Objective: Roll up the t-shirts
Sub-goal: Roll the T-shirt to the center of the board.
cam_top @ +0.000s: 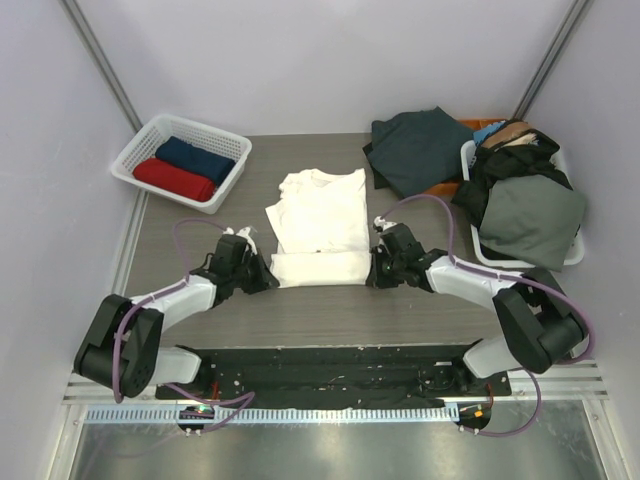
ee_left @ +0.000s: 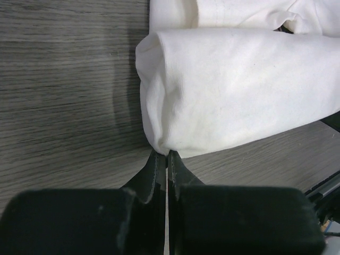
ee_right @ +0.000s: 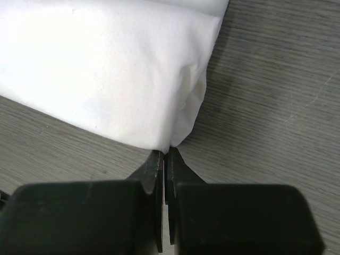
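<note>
A cream-white t-shirt [cam_top: 320,225] lies folded narrow in the middle of the table, its near end turned up into a fold [cam_top: 320,268]. No print shows. My left gripper [cam_top: 268,277] is shut on the fold's left corner [ee_left: 162,146]. My right gripper [cam_top: 372,272] is shut on the fold's right corner [ee_right: 175,141]. A rolled red t-shirt [cam_top: 173,179] and a rolled navy t-shirt [cam_top: 195,157] lie in the white lattice basket [cam_top: 135,150] at the back left.
A dark green garment [cam_top: 415,150] lies over an orange bin at the back right. A white basket [cam_top: 575,250] at the right holds a heap of dark, grey-green and tan clothes [cam_top: 525,205]. Purple cables loop above both wrists.
</note>
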